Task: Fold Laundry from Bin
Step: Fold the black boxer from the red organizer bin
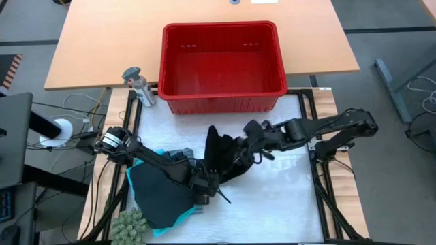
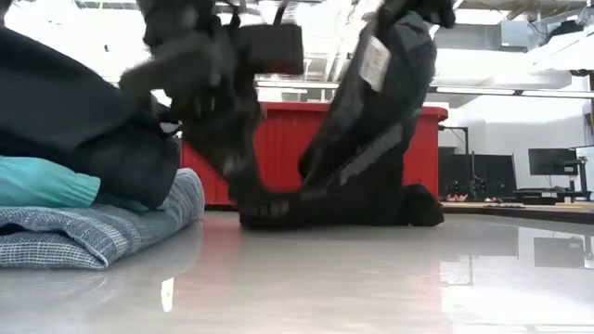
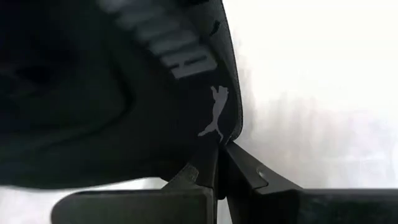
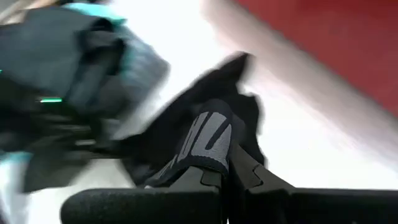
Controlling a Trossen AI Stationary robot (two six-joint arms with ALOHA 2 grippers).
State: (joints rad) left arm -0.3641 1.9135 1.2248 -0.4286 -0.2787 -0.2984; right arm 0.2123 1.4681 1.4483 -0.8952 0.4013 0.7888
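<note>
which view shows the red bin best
The high view: the whole red bin shows from above, its inside bare, nearest the table's far edge. The low view shows only its front wall behind the black garment. The right wrist view catches a blurred red corner; the left wrist view shows none.

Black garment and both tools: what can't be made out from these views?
- Which garment it is: the black garment hangs bunched, high and low views.
- The pile under the dark top layer: only turquoise and striped edges show, low view.
- Left tool: shut on the garment's hem, but the cloth blocks most of the left wrist view.
- Right tool: shut on a waistband; motion blur smears the rest.
- Bin: looks empty from above.
</note>
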